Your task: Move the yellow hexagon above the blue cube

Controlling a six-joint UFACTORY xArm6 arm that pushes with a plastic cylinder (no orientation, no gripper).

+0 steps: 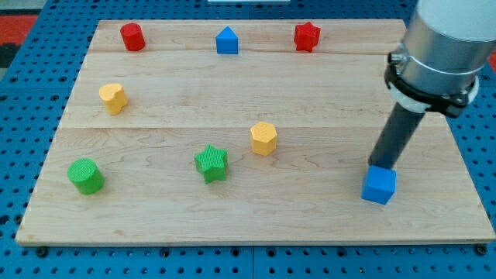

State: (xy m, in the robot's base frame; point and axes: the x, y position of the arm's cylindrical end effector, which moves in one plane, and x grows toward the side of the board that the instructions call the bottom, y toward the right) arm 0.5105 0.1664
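Observation:
The yellow hexagon [263,138] sits near the middle of the wooden board. The blue cube [379,185] sits at the lower right. My tip [381,166] stands right at the cube's upper edge, touching or almost touching it; the rod rises to the view's upper right. The hexagon is well to the left of the cube and slightly higher in the view.
A green star [211,163] lies left of the hexagon, a green cylinder [85,176] at lower left. A yellow block [113,98] is at left. Along the top: red cylinder [132,36], blue pentagon-like block [227,40], red star [307,36].

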